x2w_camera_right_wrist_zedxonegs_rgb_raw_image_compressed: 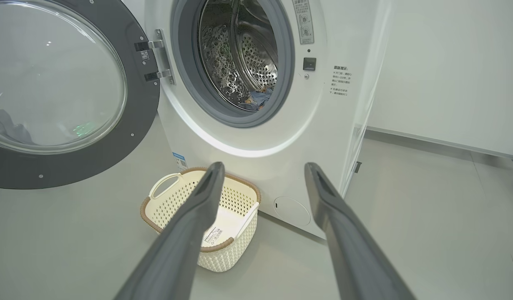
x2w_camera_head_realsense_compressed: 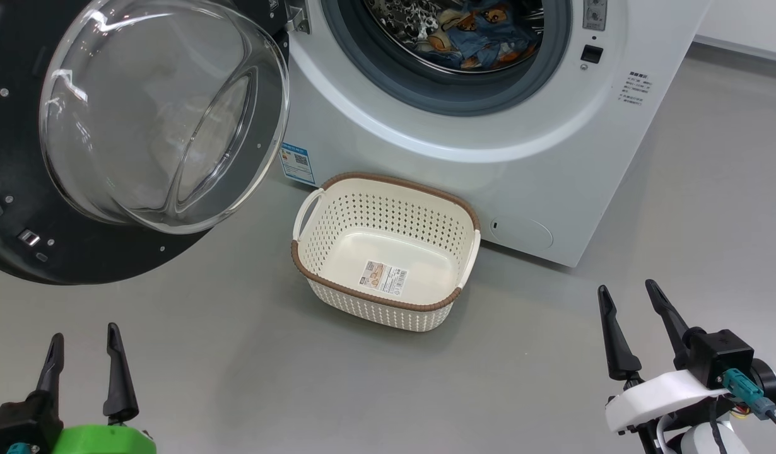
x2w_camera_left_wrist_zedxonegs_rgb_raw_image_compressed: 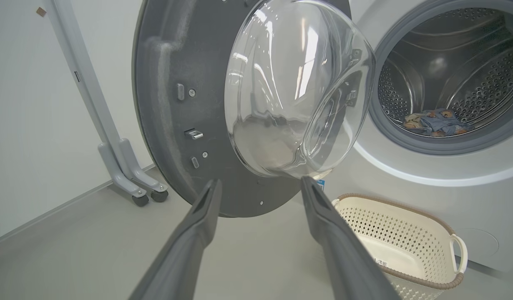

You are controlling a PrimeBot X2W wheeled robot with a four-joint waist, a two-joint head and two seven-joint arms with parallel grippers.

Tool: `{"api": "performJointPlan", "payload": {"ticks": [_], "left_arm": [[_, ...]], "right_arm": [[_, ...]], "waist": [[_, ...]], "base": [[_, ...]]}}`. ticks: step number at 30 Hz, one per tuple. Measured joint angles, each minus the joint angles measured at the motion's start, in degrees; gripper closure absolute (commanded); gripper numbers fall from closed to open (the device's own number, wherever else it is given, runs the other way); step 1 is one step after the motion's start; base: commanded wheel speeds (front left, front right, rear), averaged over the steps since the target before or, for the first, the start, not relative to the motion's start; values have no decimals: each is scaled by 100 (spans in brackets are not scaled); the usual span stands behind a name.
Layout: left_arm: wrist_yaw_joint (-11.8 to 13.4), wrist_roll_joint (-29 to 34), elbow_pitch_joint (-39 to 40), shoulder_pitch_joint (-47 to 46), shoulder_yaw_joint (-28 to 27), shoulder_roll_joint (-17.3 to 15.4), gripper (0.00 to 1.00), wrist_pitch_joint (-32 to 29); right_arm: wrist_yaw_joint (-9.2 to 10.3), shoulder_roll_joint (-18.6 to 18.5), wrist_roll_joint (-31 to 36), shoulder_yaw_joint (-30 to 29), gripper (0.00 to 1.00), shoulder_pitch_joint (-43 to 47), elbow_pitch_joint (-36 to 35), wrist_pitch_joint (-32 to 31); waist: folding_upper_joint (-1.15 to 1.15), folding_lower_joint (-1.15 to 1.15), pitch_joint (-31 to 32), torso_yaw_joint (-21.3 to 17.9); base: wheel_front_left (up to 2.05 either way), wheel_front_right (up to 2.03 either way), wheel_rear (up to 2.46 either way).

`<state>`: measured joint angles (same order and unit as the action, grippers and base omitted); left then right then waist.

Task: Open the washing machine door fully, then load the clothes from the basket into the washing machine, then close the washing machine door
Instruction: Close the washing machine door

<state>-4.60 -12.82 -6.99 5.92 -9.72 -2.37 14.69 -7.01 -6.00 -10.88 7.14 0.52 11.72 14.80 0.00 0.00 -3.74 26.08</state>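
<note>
Nearest the robot, the left gripper and the right gripper hang low over the grey floor. Each has its two dark fingers spread wide with nothing between them, and neither touches anything. Just beyond and between them, the basket stands upright on the floor, close against the front of the washing machine. The label sticker on its bottom is in plain sight (the head view looks straight down into it). Near the basket's left handle, low on the machine's front, sits a blue sticker. To the robot's left, the washing machine door is swung wide on its hinge, its clear glass bowl bulging out from the dark rim. Farther in, past the grey gasket, the clothes lie in a heap at the bottom of the perforated steel drum. In the left wrist view, a pale wheeled stand stands by the wall beyond the door.
</note>
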Motion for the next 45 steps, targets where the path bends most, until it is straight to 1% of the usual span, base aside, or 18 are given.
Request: {"api": "performJointPlan", "payload": {"ticks": [15,16,17,18,19,23,24,27,30,36,41,45], "left_arm": [[87,-243,15,1,-75,2,0,0],[90,-267,20,0,-78,2,5,0],[96,-290,26,0,-82,2,51,0],[97,-296,33,0,-88,2,92,0],[101,-348,31,0,-90,2,100,0],[104,-522,33,-1,-135,4,100,0],[111,-695,33,-1,-166,7,100,0],[112,-950,57,-8,-281,12,100,0],[144,-1457,99,-45,-445,25,100,0],[140,-2075,167,-380,-862,52,100,0],[58,-2674,182,-710,-1248,79,100,1],[0,-2895,140,-944,-1428,96,100,1]], "right_arm": [[0,-1,-2,23,0,-2,9,0],[0,-1,-2,23,0,-2,10,0],[0,-1,-2,24,0,-2,11,0],[0,-2,-3,24,0,-2,12,0],[0,-3,-3,25,0,-3,12,0],[0,-5,-3,25,0,-4,12,0],[0,-8,-9,24,0,-5,12,0],[0,-13,-10,23,0,-5,12,0],[0,-25,-10,22,0,-7,11,0],[0,-45,-10,14,0,-12,10,0],[0,-47,-10,13,0,-16,10,0],[0,-52,-10,14,0,-32,10,0]], "waist": [[0,0,-48,5],[0,0,-53,2],[0,0,-58,-2],[0,0,-64,-6],[0,0,-70,-11],[0,0,-97,-28],[0,0,-112,-36],[0,0,-135,-44],[0,0,-160,-46],[0,0,-212,-42],[0,0,-246,-40],[0,0,-262,-49]], "base": [[0,0,0],[0,0,0],[0,0,0],[0,0,0],[0,0,0],[0,0,0],[0,0,0],[0,0,0],[0,0,0],[0,0,0],[0,0,0],[0,0,0]]}}
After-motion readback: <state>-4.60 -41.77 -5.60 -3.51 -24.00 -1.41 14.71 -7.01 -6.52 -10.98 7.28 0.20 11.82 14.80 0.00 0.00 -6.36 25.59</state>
